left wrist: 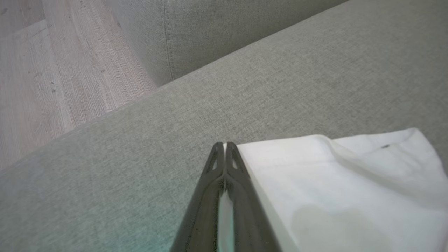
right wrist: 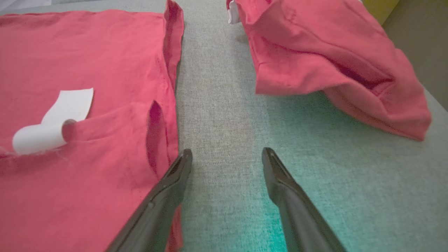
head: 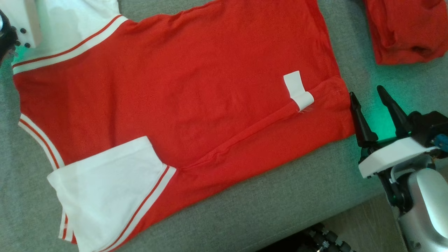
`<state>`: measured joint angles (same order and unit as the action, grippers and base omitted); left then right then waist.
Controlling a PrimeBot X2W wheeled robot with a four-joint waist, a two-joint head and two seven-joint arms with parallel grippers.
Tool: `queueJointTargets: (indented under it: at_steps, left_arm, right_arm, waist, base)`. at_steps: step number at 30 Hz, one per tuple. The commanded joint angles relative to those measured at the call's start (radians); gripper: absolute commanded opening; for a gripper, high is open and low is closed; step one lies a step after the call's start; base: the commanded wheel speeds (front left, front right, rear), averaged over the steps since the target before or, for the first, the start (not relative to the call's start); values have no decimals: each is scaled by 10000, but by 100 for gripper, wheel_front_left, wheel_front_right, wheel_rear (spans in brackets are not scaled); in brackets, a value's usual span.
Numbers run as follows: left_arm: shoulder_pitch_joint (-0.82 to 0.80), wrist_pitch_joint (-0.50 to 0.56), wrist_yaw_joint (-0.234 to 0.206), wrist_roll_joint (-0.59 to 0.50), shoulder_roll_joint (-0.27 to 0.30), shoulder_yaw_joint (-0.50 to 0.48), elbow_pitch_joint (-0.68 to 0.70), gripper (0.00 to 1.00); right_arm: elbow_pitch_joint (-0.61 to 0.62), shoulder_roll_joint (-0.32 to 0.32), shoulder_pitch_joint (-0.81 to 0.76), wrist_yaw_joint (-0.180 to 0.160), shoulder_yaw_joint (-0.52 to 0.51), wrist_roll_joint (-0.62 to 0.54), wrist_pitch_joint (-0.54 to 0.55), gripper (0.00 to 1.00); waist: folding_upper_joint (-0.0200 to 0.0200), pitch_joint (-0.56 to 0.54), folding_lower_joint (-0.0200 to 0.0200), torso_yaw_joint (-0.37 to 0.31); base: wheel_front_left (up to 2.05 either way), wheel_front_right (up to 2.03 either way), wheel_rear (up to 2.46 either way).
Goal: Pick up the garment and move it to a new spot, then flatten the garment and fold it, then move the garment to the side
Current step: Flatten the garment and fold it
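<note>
Open lane, far right: bare strip of sofa cushion (head: pixel 353 42) between garment (head: pixel 196 87) hem and crumpled red heap (head: pixel 406 31). Heap blocks right side of lane. right gripper (head: pixel 365 91) at near end of lane, fingers spread over bare cushion, just beside hem. Near side: bare cushion band along garment edge, floor (head: pixel 364 224) past it. Left end: left gripper (left wrist: pixel 224 144) pinched at white sleeve (left wrist: pixel 332 182) edge. Bare cushion beyond its tips, then upright sofa panel (left wrist: pixel 210 31).
</note>
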<state>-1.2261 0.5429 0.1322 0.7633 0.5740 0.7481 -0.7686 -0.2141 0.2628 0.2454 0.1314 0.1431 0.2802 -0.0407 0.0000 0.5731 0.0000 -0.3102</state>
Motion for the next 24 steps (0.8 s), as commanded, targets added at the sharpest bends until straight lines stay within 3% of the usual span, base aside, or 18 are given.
queueJointTargets:
  at_steps: [1,8,13,17,24]
  left_arm:
    - [-506,-13,-16,95,514,-187,147,0]
    - [-516,-581,-16,539,454,446,486,0]
    - [-383,-1386,-16,936,288,985,881,0]
    - [-367,-2061,-16,1281,227,1552,1265,0]
    - [-619,-2513,-16,1616,137,2225,1586,0]
  right_arm:
    - [188,115,69,-7,114,22,-124,100]
    - [321,332,330,-7,-78,164,-20,100]
    - [658,800,1113,-7,208,736,829,100]
    - [91,1093,2642,-7,1020,1979,2557,100]
    - [-1774,1115,4566,-7,1864,3030,3978,100]
  waist:
    - [0,-3,0,3]
    - [0,-391,0,245]
    - [0,-987,0,564]
    - [0,-1353,0,896]
    - [0,-1345,0,1424]
  base:
    - [0,0,0]
    - [0,0,0]
    - [0,0,0]
    - [0,0,0]
    - [0,0,0]
